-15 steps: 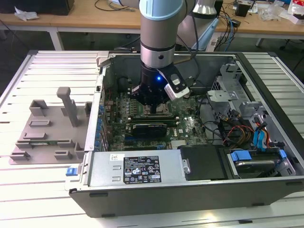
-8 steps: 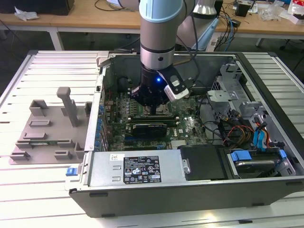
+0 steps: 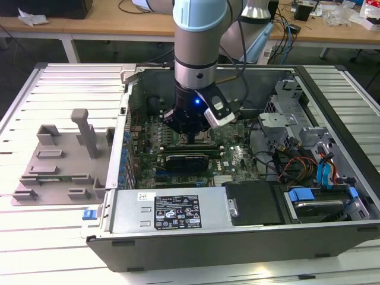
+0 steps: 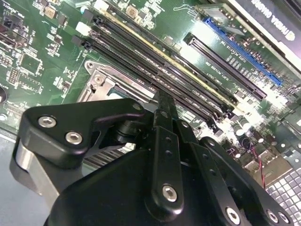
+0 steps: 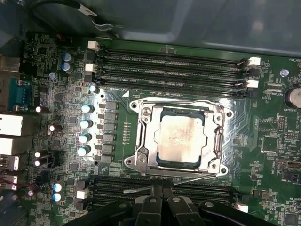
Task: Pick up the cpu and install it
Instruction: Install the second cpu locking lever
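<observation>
Sitting flat inside the socket frame (image 5: 141,141) on the motherboard (image 5: 61,61), the cpu (image 5: 181,136) shows its pale, slightly smudged metal top in the first wrist view, with the frame's silvery rim around all four of its edges. The frame serves as the landmark: rows of dark memory slots (image 5: 174,66) run along one long side of it and more slots along the opposite side, while a line of small silver-topped capacitors (image 5: 85,123) stands just beside one short side. The gripper (image 5: 162,200) hangs close over the slots on the side of the frame nearer the arm, its black linkages drawn together toward the middle; nothing is seen between them, and the jaws are fully closed. In the second wrist view the gripper (image 4: 162,106) points down at the board just beside a corner of the frame (image 4: 101,80). In the exterior view the arm (image 3: 199,41) reaches down into the open computer case (image 3: 249,237), and a grey plastic tray (image 3: 53,166) with upright posts lies on the slatted table (image 3: 71,83), well apart from the frame, on the exterior view's left.
</observation>
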Controlling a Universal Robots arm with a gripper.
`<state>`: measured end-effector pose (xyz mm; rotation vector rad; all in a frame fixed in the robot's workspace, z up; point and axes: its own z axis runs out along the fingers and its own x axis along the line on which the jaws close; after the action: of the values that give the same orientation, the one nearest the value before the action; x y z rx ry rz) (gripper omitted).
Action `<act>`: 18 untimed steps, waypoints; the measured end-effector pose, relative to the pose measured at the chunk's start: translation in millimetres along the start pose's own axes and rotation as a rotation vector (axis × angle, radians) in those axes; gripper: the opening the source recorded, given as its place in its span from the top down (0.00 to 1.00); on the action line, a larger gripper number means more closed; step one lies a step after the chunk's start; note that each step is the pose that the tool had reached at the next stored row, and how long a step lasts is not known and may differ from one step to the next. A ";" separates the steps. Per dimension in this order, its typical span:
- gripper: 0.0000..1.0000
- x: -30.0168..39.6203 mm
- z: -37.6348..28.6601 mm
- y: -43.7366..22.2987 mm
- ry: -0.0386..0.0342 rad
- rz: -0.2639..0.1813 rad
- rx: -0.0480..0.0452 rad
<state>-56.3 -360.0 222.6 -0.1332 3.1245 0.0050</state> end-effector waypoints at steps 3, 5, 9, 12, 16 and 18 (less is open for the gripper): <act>0.89 4.3 1.9 0.4 -0.0001 0.000 -0.0010; 0.89 5.4 2.3 0.4 0.0000 0.000 -0.0010; 0.89 9.6 2.4 -0.1 -0.0016 0.000 -0.0009; 0.89 18.2 3.5 0.8 -0.0091 0.000 -0.0005; 0.89 21.4 8.4 0.7 -0.0110 0.001 -0.0062; 0.89 24.2 9.7 0.6 -0.0179 0.001 -0.0297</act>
<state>-80.3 -361.3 212.5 -0.1305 3.1075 0.0524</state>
